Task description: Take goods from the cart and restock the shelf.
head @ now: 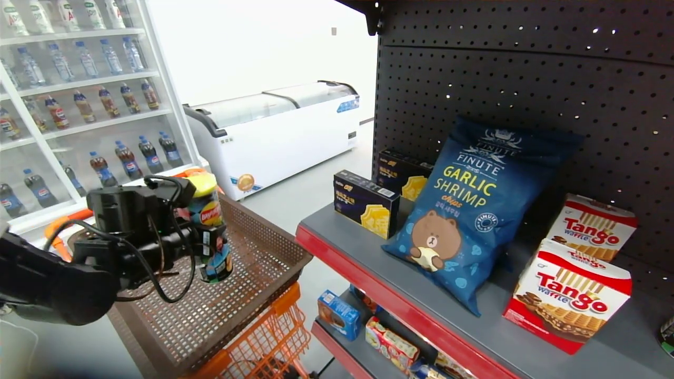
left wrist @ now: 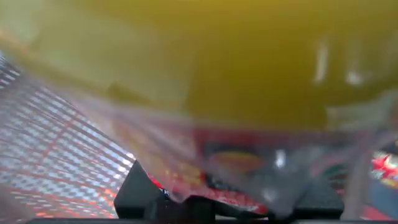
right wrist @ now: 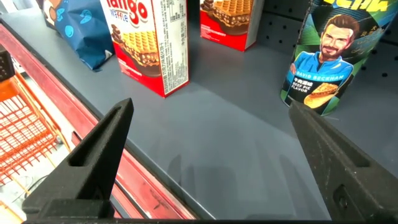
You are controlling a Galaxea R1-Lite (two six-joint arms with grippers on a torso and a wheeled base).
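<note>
Near left, the left gripper (head: pixel 209 239) squeezes a tall chip can with a yellow lid (head: pixel 210 213) over the brown mesh cart basket (head: pixel 258 247). On the right, the right gripper (right wrist: pixel 211 111) has its jaws wide open over the grey shelf (right wrist: pixel 236 162).

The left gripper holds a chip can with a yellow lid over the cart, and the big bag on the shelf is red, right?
No: the head view shows the big bag on the shelf is blue, not red. The left gripper does hold the yellow-lidded chip can over the cart.
</note>
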